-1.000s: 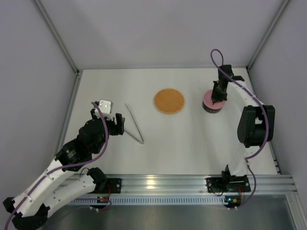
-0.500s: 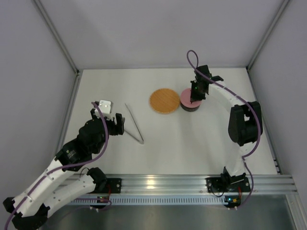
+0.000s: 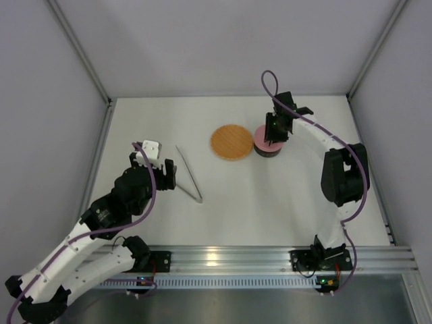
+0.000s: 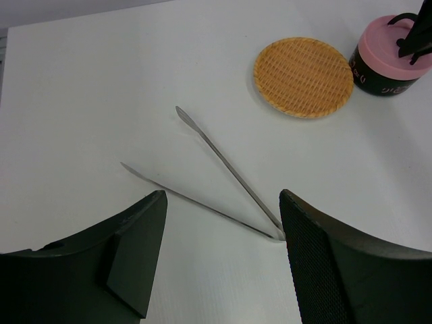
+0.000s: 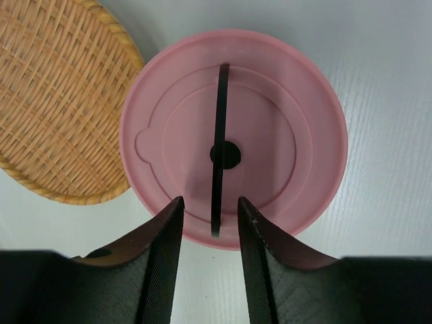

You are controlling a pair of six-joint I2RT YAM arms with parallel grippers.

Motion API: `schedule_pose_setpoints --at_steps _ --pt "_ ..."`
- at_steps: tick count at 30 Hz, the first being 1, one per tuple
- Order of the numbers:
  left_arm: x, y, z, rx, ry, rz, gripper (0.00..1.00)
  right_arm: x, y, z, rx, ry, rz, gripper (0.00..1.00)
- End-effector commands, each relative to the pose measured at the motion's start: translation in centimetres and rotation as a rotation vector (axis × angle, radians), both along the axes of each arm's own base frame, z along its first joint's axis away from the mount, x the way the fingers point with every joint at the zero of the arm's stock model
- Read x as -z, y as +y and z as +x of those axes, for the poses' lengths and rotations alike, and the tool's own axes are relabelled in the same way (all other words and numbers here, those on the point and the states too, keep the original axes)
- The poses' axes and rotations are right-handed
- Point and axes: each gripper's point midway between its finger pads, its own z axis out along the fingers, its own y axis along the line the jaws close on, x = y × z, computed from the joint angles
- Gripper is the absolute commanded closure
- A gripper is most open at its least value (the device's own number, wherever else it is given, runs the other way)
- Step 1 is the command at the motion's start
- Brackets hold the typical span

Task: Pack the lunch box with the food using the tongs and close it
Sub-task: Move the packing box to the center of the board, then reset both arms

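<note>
The lunch box [image 3: 268,143] stands just right of the woven mat, a pink lid [image 5: 236,135] on top of its dark wall [image 4: 378,79]. A thin black handle [image 5: 217,148] stands up from the lid. My right gripper [image 5: 210,202] hovers over it, open, one finger on each side of the handle with a gap on both. The silver tongs [image 3: 189,174] lie flat in a narrow V [image 4: 216,154]. My left gripper [image 4: 221,202] is open above their joined end, holding nothing. No food is in view.
A round orange-brown woven mat [image 3: 229,142] lies mid-table, its rim almost touching the lunch box [image 5: 47,101]. White walls enclose the table on the left, back and right. The metal rail with the arm bases [image 3: 216,260] runs along the near edge.
The right arm carried the lunch box left, from the right side to beside the mat. Its jaws have since opened off the lid's handle. The left arm has barely moved.
</note>
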Motion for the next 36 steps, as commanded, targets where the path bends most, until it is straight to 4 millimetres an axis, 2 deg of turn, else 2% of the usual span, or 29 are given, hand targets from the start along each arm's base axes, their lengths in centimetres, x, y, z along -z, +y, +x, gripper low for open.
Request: schedule_pose_setpoints --at_steps 1,3,10,11,12,13,14,16,17,18,19,20,21,22,23,24,25,26,28,36 --pt "-0.7 0.1 0.4 -0.019 -0.029 -0.021 0.27 -1.8 -1.0 -0.9 0.017 -0.025 -0.049 0.62" --pt "-0.7 0.1 0.4 -0.021 -0.030 -0.022 0.27 -3.8 -1.2 -0.7 0.028 -0.075 -0.050 0.57" --pt "-0.5 -0.1 0.5 -0.020 -0.023 -0.013 0.27 -10.1 -1.8 -0.9 0.050 -0.205 -0.028 0.54" --pt "-0.5 0.0 0.5 -0.023 -0.025 -0.012 0.27 -10.5 -2.0 -1.3 0.053 -0.215 -0.027 0.51" --pt "-0.5 0.1 0.5 -0.023 -0.025 -0.012 0.27 -12.4 -2.1 -1.5 0.056 -0.273 -0.008 0.49" --pt "-0.6 0.1 0.6 -0.024 -0.027 -0.014 0.27 -12.0 -2.3 -2.2 0.060 -0.276 -0.005 0.46" --pt "-0.6 0.1 0.5 -0.024 -0.029 -0.014 0.27 -14.1 -2.6 -3.2 0.066 -0.346 0.021 0.39" --pt "-0.5 0.1 0.6 -0.025 -0.027 -0.011 0.27 -15.8 -2.6 -3.6 0.077 -0.452 0.070 0.29" --pt "-0.6 0.1 0.5 -0.024 -0.029 -0.014 0.27 -15.4 -3.0 -5.5 0.074 -0.473 0.088 0.19" --pt "-0.5 0.1 0.5 -0.024 -0.028 -0.011 0.27 -15.6 -3.1 -6.2 0.075 -0.502 0.112 0.10" --pt "-0.4 0.1 0.5 -0.022 -0.028 -0.012 0.27 -13.2 -3.3 -7.4 0.072 -0.474 0.112 0.01" --pt "-0.4 0.0 0.5 -0.017 -0.028 -0.012 0.27 -14.9 -3.1 -8.3 0.064 -0.545 0.158 0.01" --pt "-0.4 0.0 0.6 -0.017 -0.029 -0.012 0.27 -14.8 -3.1 -8.9 0.058 -0.556 0.172 0.00" --pt "-0.3 -0.1 0.6 -0.016 -0.026 -0.009 0.27 -13.2 -3.2 -9.7 0.055 -0.530 0.172 0.00" --pt "-0.2 -0.1 0.7 -0.016 -0.021 -0.007 0.27 -13.5 -3.4 -10.5 0.059 -0.546 0.182 0.00" --pt "-0.2 -0.1 0.7 -0.016 -0.020 -0.004 0.27 -12.3 -3.3 -11.3 0.056 -0.523 0.184 0.00" --pt "-0.2 -0.1 0.7 -0.016 -0.018 -0.004 0.27 -12.0 -3.3 -11.7 0.049 -0.522 0.190 0.00" --pt "-0.1 -0.1 0.7 -0.017 -0.016 -0.006 0.27 -12.6 -3.2 -12.1 0.043 -0.551 0.210 0.01" --pt "-0.1 -0.1 0.7 -0.020 -0.016 -0.006 0.27 -11.9 -3.1 -12.7 0.031 -0.546 0.220 0.00" --pt "-0.1 0.1 0.8 -0.027 -0.017 -0.005 0.27 -12.5 -2.3 -13.7 -0.014 -0.585 0.276 0.01"
